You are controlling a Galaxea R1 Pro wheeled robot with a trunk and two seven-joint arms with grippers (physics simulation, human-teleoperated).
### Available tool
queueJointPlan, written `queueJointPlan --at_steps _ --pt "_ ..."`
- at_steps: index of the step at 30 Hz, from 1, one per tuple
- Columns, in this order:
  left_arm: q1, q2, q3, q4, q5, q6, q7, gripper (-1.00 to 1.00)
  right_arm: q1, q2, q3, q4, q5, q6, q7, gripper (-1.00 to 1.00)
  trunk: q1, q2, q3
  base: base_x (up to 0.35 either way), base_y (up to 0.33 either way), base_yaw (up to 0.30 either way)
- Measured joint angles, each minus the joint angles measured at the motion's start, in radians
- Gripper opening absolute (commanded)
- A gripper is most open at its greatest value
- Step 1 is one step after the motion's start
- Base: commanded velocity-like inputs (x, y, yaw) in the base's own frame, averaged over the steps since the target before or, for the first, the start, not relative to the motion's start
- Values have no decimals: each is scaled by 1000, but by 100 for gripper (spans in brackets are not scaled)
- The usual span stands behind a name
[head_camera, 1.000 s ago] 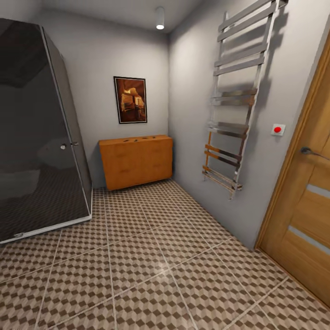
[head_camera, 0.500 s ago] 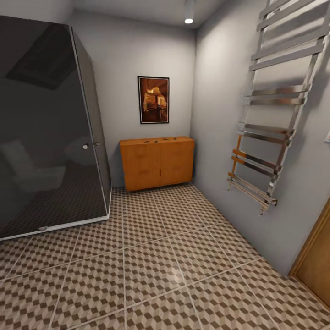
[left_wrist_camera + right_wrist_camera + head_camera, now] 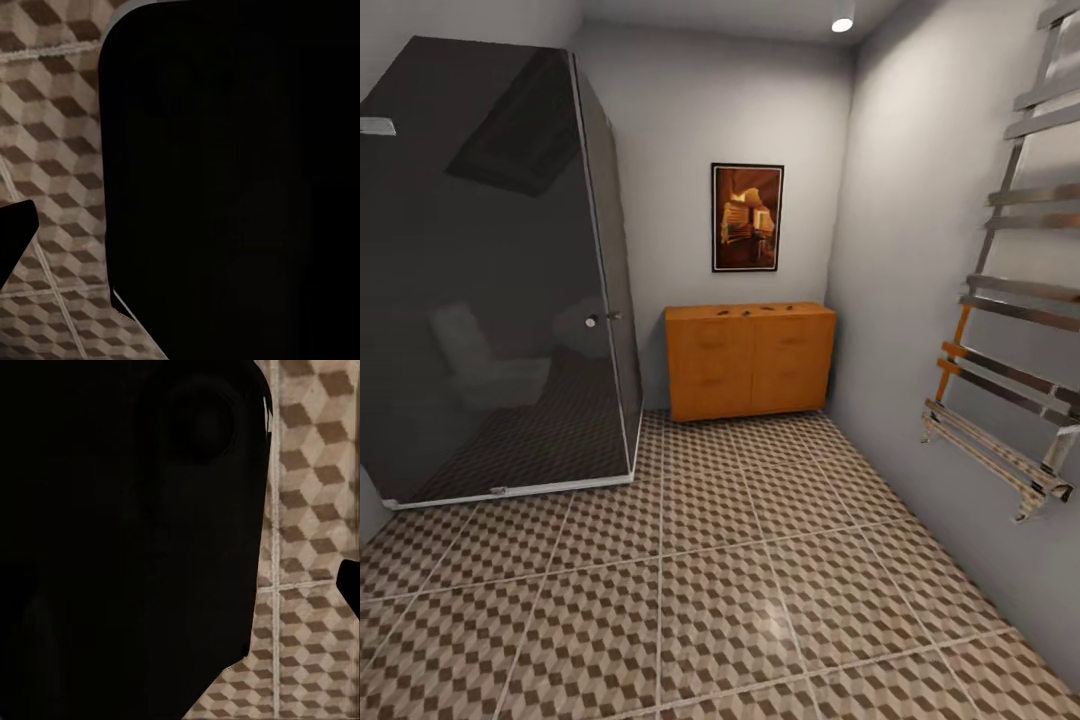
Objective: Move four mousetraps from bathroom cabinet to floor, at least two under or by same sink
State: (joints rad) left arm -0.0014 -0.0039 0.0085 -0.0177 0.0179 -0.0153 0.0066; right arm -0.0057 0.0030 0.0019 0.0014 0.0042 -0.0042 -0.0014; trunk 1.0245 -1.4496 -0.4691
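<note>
Nothing is fetched yet: the mousetraps (image 3: 750, 311), small dark specks, lie on top of the cabinet (image 3: 750, 362) against the far wall, across bare floor (image 3: 720, 590). I cannot tell how either end effector stands; all four remain to carry.

A tall dark smoked-glass shower enclosure (image 3: 490, 290) stands in the left corner. A black-framed amber picture (image 3: 747, 217) hangs on the far grey wall, a round ceiling spotlight (image 3: 843, 20) glows above, and a chrome ladder towel rail (image 3: 1010, 330) is mounted on the right wall
</note>
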Motion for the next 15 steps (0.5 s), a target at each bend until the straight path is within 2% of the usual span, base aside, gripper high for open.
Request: queueJointPlan --at_steps 9,15 --pt "0 -3 1 0 -1 0 0 100 0 0 0 0 0 -1 0 100 0 0 0 322 0 52" --pt "0 -11 0 0 -3 0 0 100 0 0 0 0 -1 -7 0 100 0 0 0 237 0 -46"
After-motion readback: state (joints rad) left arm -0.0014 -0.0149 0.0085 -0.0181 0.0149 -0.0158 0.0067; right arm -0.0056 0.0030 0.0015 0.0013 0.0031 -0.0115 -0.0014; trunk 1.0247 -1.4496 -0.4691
